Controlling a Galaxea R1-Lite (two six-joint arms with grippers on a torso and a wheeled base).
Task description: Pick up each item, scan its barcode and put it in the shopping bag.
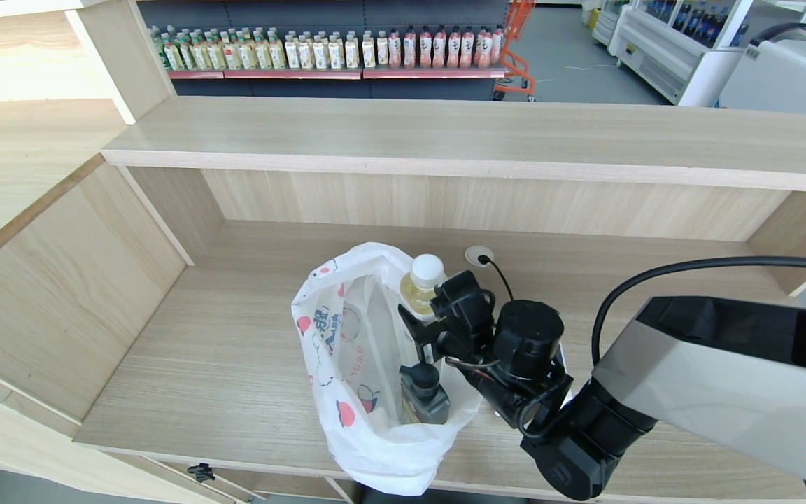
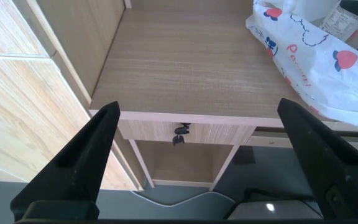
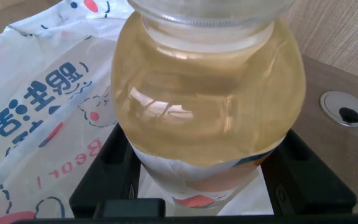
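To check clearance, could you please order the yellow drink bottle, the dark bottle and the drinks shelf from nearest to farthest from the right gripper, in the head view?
1. yellow drink bottle: held in the right gripper, at the mouth of the shopping bag.
2. dark bottle: inside the bag, nearer the robot.
3. drinks shelf: far beyond the counter.

Blue characters printed on shopping bag [image 1: 327,327], bottle [image 1: 421,285] label illegible

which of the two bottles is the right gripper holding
The white-capped bottle of yellow liquid, clamped in the right gripper; the dark black-capped bottle sits lower inside the shopping bag, untouched.
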